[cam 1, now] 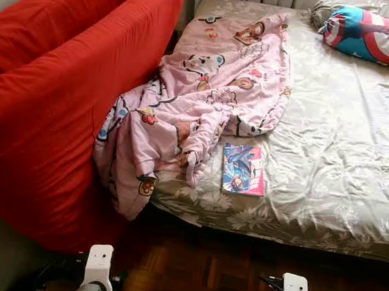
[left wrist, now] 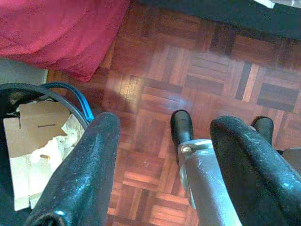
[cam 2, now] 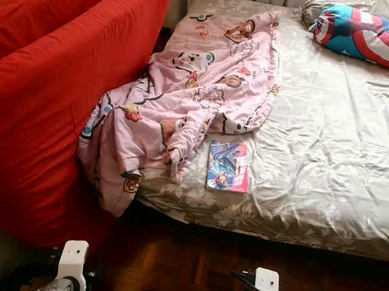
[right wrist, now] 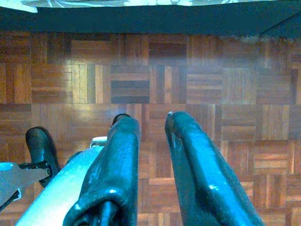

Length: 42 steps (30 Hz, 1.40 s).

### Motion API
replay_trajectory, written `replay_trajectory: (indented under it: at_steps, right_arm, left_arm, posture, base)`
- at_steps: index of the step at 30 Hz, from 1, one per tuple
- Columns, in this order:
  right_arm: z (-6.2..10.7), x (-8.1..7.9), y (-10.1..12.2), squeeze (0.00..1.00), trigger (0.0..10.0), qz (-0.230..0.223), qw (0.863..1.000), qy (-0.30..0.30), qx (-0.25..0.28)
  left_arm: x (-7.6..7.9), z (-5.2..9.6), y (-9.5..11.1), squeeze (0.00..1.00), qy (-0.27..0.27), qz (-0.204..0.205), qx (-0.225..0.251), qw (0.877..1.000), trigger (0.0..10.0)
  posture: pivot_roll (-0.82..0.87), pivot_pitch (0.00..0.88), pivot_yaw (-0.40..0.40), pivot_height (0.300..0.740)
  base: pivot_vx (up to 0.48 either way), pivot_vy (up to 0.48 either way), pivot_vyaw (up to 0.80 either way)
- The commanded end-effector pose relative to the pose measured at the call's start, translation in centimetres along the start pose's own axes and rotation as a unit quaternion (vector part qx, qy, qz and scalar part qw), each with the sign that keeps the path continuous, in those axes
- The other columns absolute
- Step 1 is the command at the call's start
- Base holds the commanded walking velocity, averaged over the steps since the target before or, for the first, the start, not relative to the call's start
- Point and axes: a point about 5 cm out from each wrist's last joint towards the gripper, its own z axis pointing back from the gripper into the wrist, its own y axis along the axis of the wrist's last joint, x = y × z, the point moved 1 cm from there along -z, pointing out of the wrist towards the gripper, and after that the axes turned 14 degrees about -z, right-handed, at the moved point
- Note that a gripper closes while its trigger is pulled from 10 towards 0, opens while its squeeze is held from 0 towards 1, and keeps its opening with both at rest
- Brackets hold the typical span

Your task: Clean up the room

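Soft, even daylight keeps the head views sharp, the bed sheet (cam 1: 342, 150) shining pale, while the wrist views are bluish and hazy, with glare patches on the parquet floor (right wrist: 84, 80) and dark shadow under the bed.

Pink blanket (cam 1: 205, 92) with cartoon animal prints, at 10 o'clock of the book (cam 1: 244, 168). Book cover blue and pink with a figure drawn on it. Grey-beige bedsheet (cam 1: 342, 150) with pale floral pattern. Plain red mattresses on edge. Pillow (cam 1: 375, 35) in blue, red and white stripes. Brown parquet floor (right wrist: 188, 80) in chequered blocks. Black glossy fingers (left wrist: 84, 174).
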Motion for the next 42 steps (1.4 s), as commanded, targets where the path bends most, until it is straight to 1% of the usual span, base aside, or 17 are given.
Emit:
replay_trajectory:
  at_steps: [1, 17, 27, 29, 31, 32, 42]
  right_arm:
    - [0.22, 0.55, -0.92, 0.00, 10.0, 0.003, 1.000, -0.007, -0.016]
    - [0.21, 0.48, -0.92, 0.00, 10.0, 0.003, 1.000, -0.007, -0.015]
    - [0.23, 0.58, -0.98, 0.00, 10.0, -0.009, 1.000, -0.008, -0.017]
    - [0.22, 0.54, -0.96, 0.00, 10.0, -0.008, 1.000, -0.005, -0.017]
    - [0.22, 0.54, -0.93, 0.00, 10.0, -0.006, 1.000, -0.005, -0.018]
    - [0.21, 0.53, -0.90, 0.00, 10.0, 0.001, 1.000, -0.005, -0.018]
    - [0.19, 0.35, -0.88, 0.00, 10.0, 0.002, 1.000, -0.002, -0.016]
  left_arm:
    - [0.30, 0.30, -1.40, 0.00, -0.004, 0.003, -0.021, 1.000, 10.0]
    - [0.27, 0.31, -1.43, 0.00, -0.006, 0.002, -0.022, 1.000, 10.0]
    - [0.30, 0.31, -1.43, 0.00, -0.007, 0.002, -0.022, 1.000, 10.0]
    - [0.31, 0.31, -1.43, 0.00, -0.007, 0.002, -0.022, 1.000, 10.0]
    - [0.34, 0.30, -1.42, 0.00, -0.006, 0.003, -0.022, 1.000, 10.0]
    - [0.34, 0.30, -1.42, 0.00, -0.006, 0.003, -0.022, 1.000, 10.0]
    - [0.33, 0.29, -1.39, 0.00, -0.006, 0.005, -0.022, 1.000, 10.0]
  posture:
    - [0.04, 0.231, -0.001, 0.740]
    - [0.03, 0.232, 0.001, 0.740]
    - [0.04, 0.232, -0.001, 0.740]
    - [0.04, 0.231, -0.001, 0.740]
    - [0.04, 0.230, -0.003, 0.740]
    - [0.04, 0.230, -0.003, 0.740]
    - [0.04, 0.232, -0.002, 0.740]
  base:
    - [0.000, 0.000, 0.00]
    - [0.000, 0.000, 0.00]
    - [0.000, 0.000, 0.00]
    - [0.000, 0.000, 0.00]
    - [0.000, 0.000, -0.80]
    - [0.000, 0.000, 0.00]
    - [0.000, 0.000, 0.00]
